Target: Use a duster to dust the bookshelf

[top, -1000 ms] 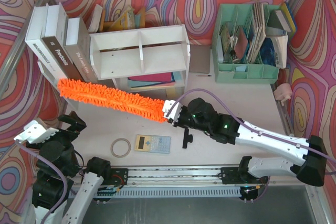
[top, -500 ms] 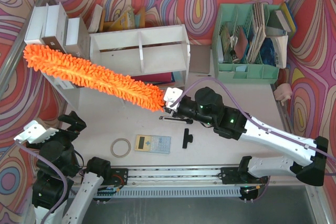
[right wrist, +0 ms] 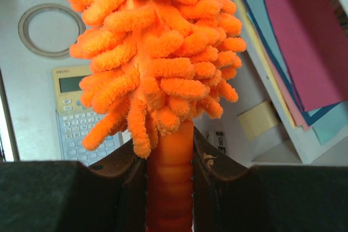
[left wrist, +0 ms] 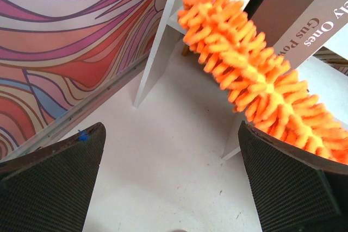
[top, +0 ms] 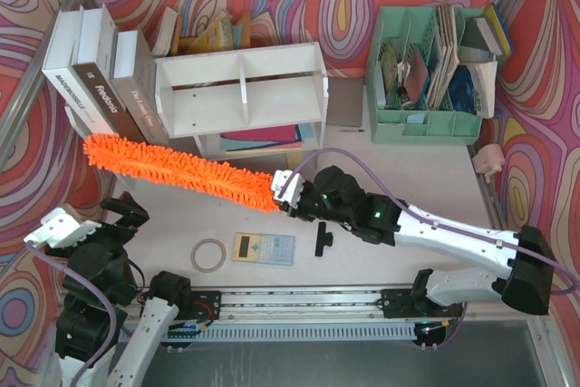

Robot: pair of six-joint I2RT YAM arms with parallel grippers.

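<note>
duster [top: 177,171] swung lower, tip pointing left, right claw [top: 280,193] clamping it, left claw [left wrist: 174,186] apart

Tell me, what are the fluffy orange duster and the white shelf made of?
The duster looks like soft microfibre or chenille. It is covered in fat, fuzzy orange fingers with a matte look. The bookshelf looks like painted wood or board. Its white panels are flat and stiff with straight edges, though the paint hides any grain.
</note>
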